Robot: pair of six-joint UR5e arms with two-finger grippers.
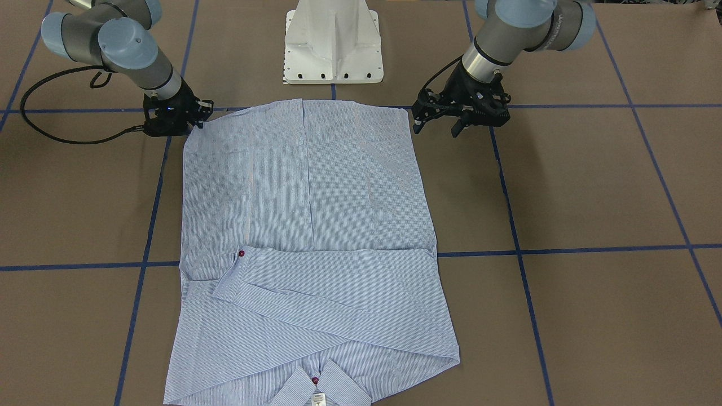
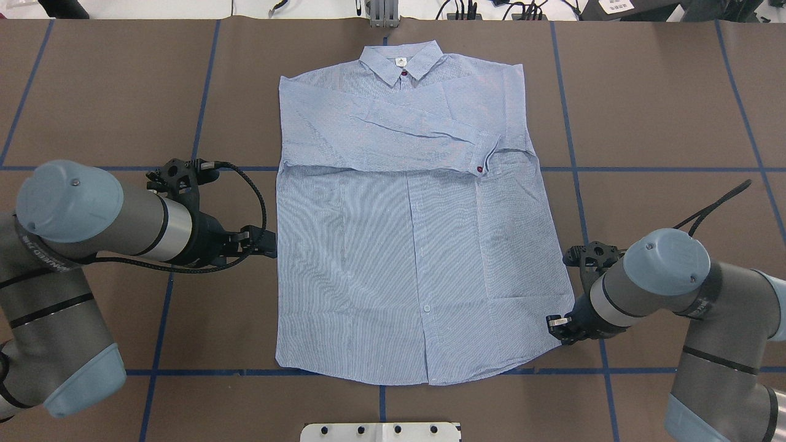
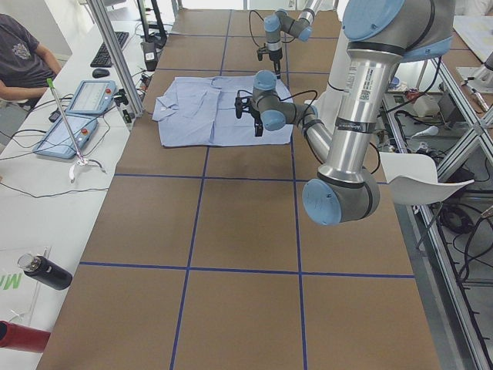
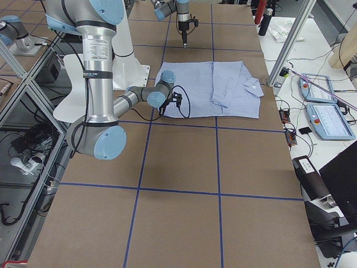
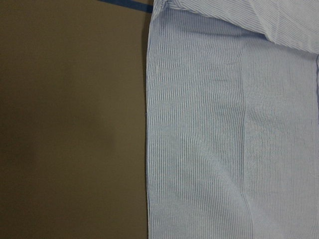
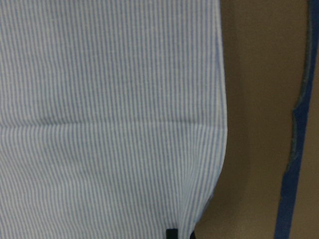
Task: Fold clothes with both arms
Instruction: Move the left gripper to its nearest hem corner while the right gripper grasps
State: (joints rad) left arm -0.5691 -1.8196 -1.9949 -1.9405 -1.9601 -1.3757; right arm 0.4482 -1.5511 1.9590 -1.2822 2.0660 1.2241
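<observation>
Overhead exterior has my left arm (image 2: 92, 209) reaching in low and nearly level toward the shirt's (image 2: 417, 258) left edge, about halfway along it. My left gripper (image 1: 437, 128) sits just beside that edge, clear of the cloth, with its fingers spread wide. My right arm (image 2: 669, 270) is bent at the elbow with the wrist tipped down, which puts my right gripper (image 2: 556, 325) low at the shirt's right hem corner. My right wrist view shows one dark fingertip (image 6: 172, 233) at the cloth's edge, but I cannot tell whether that gripper is closed on anything. The shirt lies flat on a brown table (image 2: 123, 92) crossed by blue tape lines (image 2: 202, 80). My white pedestal (image 2: 381, 431) stands just past the hem (image 2: 424, 377). Beyond the collar (image 2: 400, 61), a person (image 3: 19, 54) sits at a white desk (image 3: 46, 193). The shirt is front up and buttoned, with its long axis running straight out from me, hem near and collar far. One sleeve (image 2: 417, 132) is folded across the chest, its cuff (image 2: 485, 161) toward the shirt's right side.
</observation>
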